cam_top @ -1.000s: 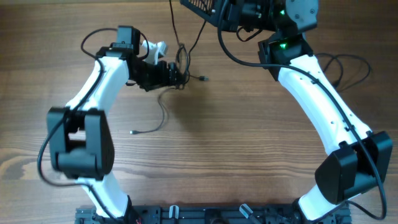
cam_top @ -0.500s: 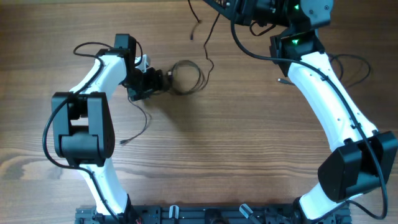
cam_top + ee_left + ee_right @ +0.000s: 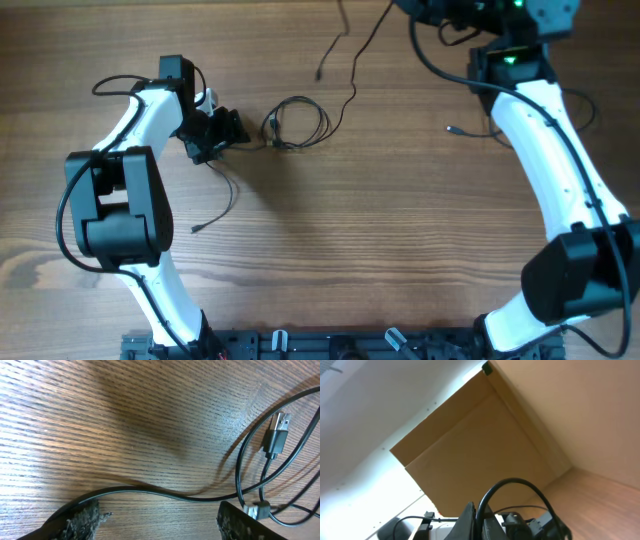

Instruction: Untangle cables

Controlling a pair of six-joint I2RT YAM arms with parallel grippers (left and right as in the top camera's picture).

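Thin black cables lie on the wooden table [image 3: 380, 230]. A loose coil [image 3: 297, 122] sits at the middle top. One strand [image 3: 352, 85] rises from it to my right gripper [image 3: 477, 507], which is lifted at the far edge and shut on a black cable loop [image 3: 520, 482]. A free plug end [image 3: 320, 73] hangs nearby. My left gripper [image 3: 225, 132] is open just left of the coil, low over the table. In the left wrist view it [image 3: 160, 522] straddles a cable [image 3: 165, 494]; a USB plug [image 3: 277, 432] and a silvery plug [image 3: 256, 509] lie beside its right finger. Another cable end [image 3: 196, 228] trails toward me.
A small plug [image 3: 452, 128] with its cord lies beside the right arm [image 3: 545, 150]. The left arm [image 3: 130, 130] bends over the table's left side. A cardboard box [image 3: 470, 455] fills the right wrist view.
My right gripper has moved right and farther back, drawing a strand out of the coil. My left gripper has moved left, and the coil now lies apart from it on the table.
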